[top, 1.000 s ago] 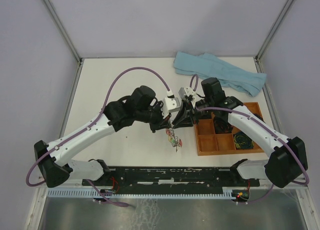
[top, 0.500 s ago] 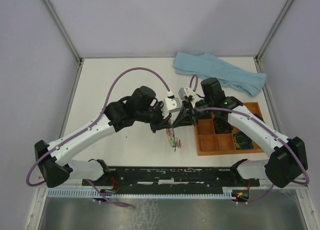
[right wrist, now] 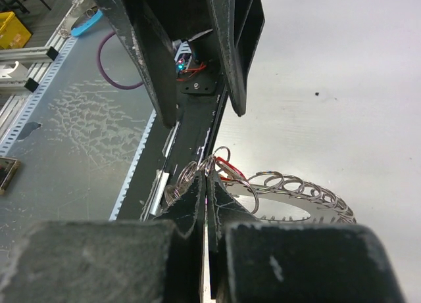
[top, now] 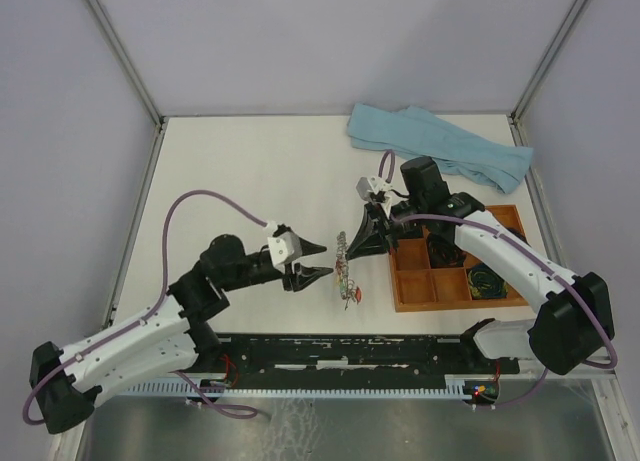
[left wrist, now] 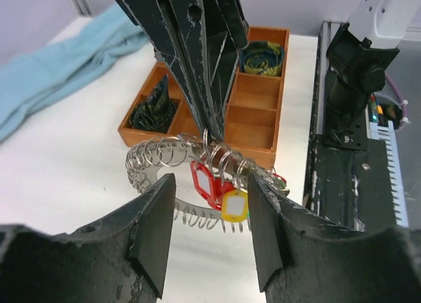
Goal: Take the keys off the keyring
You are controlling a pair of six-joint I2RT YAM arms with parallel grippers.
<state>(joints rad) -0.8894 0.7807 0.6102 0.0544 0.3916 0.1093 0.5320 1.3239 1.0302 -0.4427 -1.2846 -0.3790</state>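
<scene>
Spanning the overhead view, the tabletop (top: pixel 250 171) carries a wooden tray (top: pixel 450 303) at right. Just left of it, the right pincer (top: pixel 347 249) clamps the keyring (top: pixel 343 263). The left pincer (top: pixel 320 260) stands wide, empty, facing the ring. Only the left wrist view resolves the keys (left wrist: pixel 205 185): red and yellow tags on the ring.

Top camera looks down on the whole table (top: pixel 250 171) from behind; both wrist cameras closely face the keyring (left wrist: pixel 152 157).

keyring (top: pixel 346 266) beside tray (top: pixel 412 289) (left), towel (top: pixel 440 151) behind
</scene>
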